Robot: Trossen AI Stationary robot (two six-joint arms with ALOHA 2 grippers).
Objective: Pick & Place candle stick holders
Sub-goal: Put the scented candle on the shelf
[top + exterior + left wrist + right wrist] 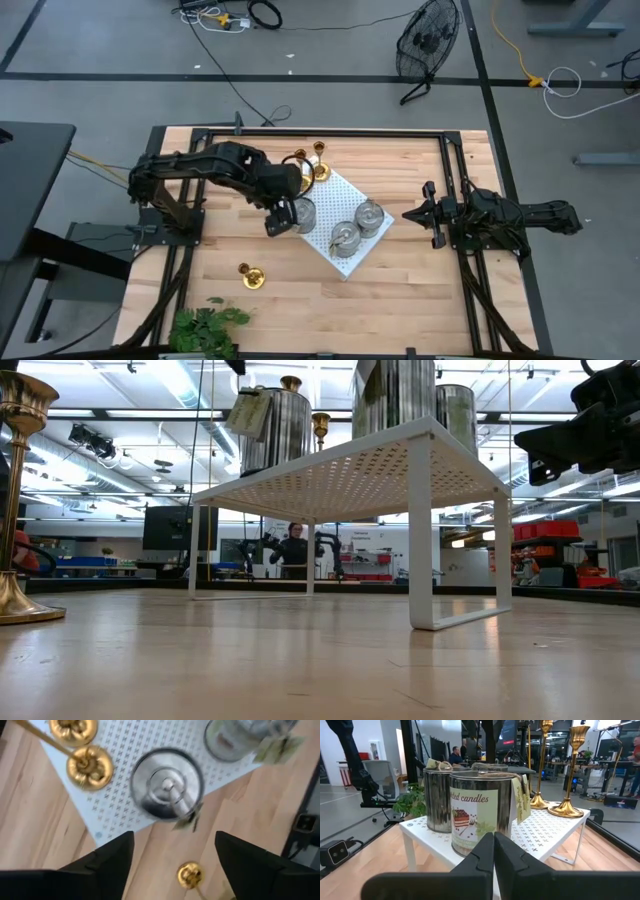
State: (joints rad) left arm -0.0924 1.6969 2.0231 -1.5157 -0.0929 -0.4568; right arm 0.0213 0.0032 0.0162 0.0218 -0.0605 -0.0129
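While the left gripper (172,857) hangs over the edge of the white perforated board (345,262), its fingers are spread apart with nothing between them, looking straight down on a silver tin that sits near the board's corner. My guess is it's just passing that tin on its way to or from a brass holder, can't say which from this.

Two more silver tins (358,225) share the board with it, and two brass holders (310,160) stand at the far corner, so two of three holders are up on the raised platform. That looks like the drop zone. One brass holder (250,275) is alone on the wooden table (420,290), well away from the board, near the green plant (205,328), probably next in line.

The right gripper (493,852) waits off to the right side, pinched fully closed and empty, aimed at the board.
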